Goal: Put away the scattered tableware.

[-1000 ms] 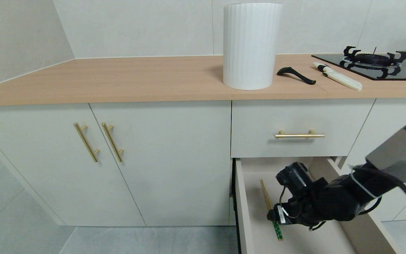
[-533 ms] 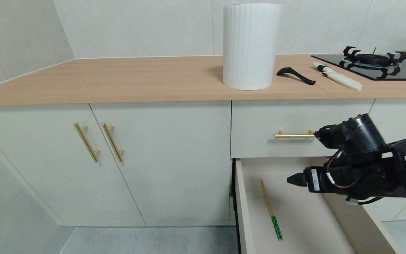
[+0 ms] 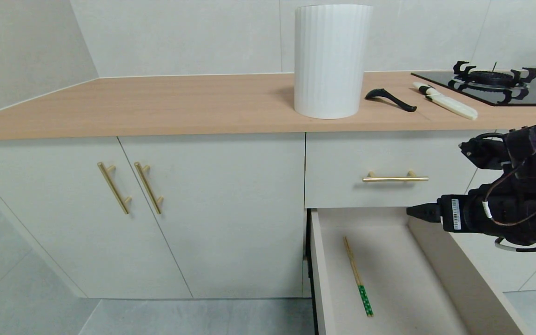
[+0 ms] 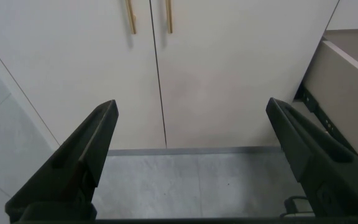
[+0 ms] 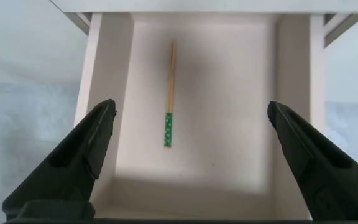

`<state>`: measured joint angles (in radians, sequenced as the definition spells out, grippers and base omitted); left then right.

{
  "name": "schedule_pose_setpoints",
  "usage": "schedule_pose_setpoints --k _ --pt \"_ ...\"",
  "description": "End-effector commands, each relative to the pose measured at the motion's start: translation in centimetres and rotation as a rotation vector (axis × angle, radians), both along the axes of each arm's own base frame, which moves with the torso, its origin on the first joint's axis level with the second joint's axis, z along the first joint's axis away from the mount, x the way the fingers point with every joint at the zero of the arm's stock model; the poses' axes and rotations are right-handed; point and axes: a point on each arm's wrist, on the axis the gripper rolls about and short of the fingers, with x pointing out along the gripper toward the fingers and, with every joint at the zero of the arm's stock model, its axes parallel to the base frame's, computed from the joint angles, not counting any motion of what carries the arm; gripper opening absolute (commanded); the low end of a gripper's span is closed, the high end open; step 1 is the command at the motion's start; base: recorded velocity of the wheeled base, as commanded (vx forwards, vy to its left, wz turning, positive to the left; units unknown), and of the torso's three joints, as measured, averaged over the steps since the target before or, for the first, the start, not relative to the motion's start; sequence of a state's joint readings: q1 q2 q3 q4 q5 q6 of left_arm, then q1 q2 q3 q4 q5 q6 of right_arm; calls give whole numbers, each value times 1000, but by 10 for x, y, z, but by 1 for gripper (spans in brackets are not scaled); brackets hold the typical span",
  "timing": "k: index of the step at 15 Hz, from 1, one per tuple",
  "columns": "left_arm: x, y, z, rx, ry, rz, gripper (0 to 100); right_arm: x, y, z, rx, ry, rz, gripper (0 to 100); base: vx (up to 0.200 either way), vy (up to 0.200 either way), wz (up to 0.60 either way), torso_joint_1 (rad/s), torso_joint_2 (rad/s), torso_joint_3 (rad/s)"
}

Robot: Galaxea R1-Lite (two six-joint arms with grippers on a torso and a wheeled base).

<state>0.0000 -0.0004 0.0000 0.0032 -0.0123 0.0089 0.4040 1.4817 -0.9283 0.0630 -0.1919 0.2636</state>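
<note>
The open drawer can be entered freely from above. Its floor is crossed only by the chopsticks, laid near the left wall; wide room is left to their right. Access at the back is limited by the closed drawer front and its handle

The head view looks forward and down over the counter, the cabinet doors and the open drawer. The right wrist view faces down at a slant into that drawer, sharing its chopsticks. The left wrist view sits low and close to the same doors, above the floor. The pale panel at its edge is probably the drawer's side.
</note>
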Motion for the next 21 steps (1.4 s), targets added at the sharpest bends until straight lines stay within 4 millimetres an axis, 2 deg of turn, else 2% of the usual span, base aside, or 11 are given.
schedule_pose_setpoints --k 1,4,8,21 --pt "0 0 0 0 0 0 100 -2 -3 2 1 -7 -5 100 0 0 0 0 0 0" --pt "0 0 0 0 0 0 100 -4 -4 5 5 -18 -7 100 0 0 0 0 0 0" --pt "0 0 0 0 0 0 100 -4 -4 4 5 -17 -7 100 0 0 0 68 -226 -238" --pt "0 0 0 0 0 0 100 -3 -3 0 -2 -5 -6 100 0 0 0 166 -479 -297"
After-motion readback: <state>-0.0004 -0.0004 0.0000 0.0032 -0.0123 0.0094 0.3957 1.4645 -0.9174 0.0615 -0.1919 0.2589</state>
